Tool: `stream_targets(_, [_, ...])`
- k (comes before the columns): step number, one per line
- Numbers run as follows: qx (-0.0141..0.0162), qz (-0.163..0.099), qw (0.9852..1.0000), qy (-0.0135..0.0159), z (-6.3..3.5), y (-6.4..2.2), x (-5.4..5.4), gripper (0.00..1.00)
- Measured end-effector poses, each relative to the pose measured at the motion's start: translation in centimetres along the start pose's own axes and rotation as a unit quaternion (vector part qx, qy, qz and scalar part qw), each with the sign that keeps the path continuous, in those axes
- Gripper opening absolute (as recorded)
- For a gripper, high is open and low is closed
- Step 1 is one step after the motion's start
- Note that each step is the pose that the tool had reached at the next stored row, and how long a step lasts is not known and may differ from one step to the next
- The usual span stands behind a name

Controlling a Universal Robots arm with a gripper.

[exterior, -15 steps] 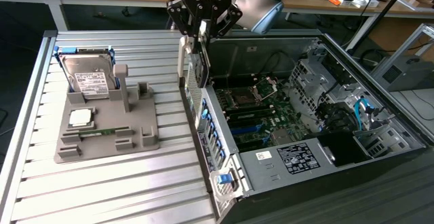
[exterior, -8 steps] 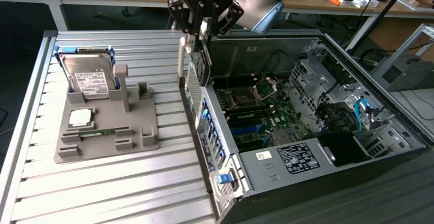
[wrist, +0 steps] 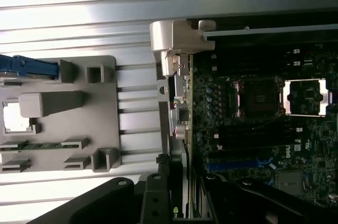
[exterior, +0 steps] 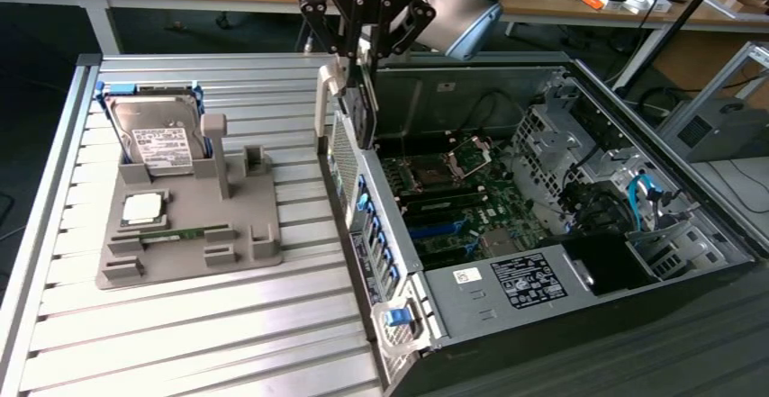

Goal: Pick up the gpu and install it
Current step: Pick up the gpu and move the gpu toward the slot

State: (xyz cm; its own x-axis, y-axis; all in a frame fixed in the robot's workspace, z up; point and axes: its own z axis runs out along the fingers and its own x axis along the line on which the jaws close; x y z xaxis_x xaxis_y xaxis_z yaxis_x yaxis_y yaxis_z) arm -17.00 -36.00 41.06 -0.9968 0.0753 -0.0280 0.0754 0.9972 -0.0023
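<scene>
Pick-up: done. My tool (exterior: 358,71) is clamped on the gpu (exterior: 360,113), gripping its upper edge. The card hangs on edge, with its bracket (wrist: 174,36) toward the case's rear wall.

Position: the gpu is over the rear edge of the open case (exterior: 673,262), above the board (exterior: 463,208) and clear of it. In the wrist view the card lies along the rear wall, with the slots (wrist: 248,140) beside it. I judge it not yet seated, so install remains: lining up, lowering and pressing home. I cannot tell how well the card lines up with a slot.

Surroundings: a grey tray (exterior: 258,248) sits on the slatted surface (exterior: 216,325), to the exterior view's left of the case. It carries a hard drive (exterior: 162,140) standing upright, a chip (exterior: 144,206) and a memory stick (exterior: 180,233). One grey stand (exterior: 222,149) is bare.

In the way:
- The rear wall and its row of blue tabs (exterior: 375,235) are just beside the bracket.
- The socket (exterior: 433,176) is near the card.
- The cables (exterior: 637,194) at the far side are well apart from the card.
</scene>
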Motion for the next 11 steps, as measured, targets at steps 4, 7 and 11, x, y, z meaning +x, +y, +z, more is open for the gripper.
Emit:
stream_targets(4, [0.0,0.0,1.0,0.0,-0.52,0.0,0.0,0.27])
stream_targets(7, [0.0,0.0,1.0,0.0,-0.97,0.0,0.0,0.27])
stream_targets(11, [0.0,0.0,1.0,0.0,-1.41,0.0,0.0,0.27])
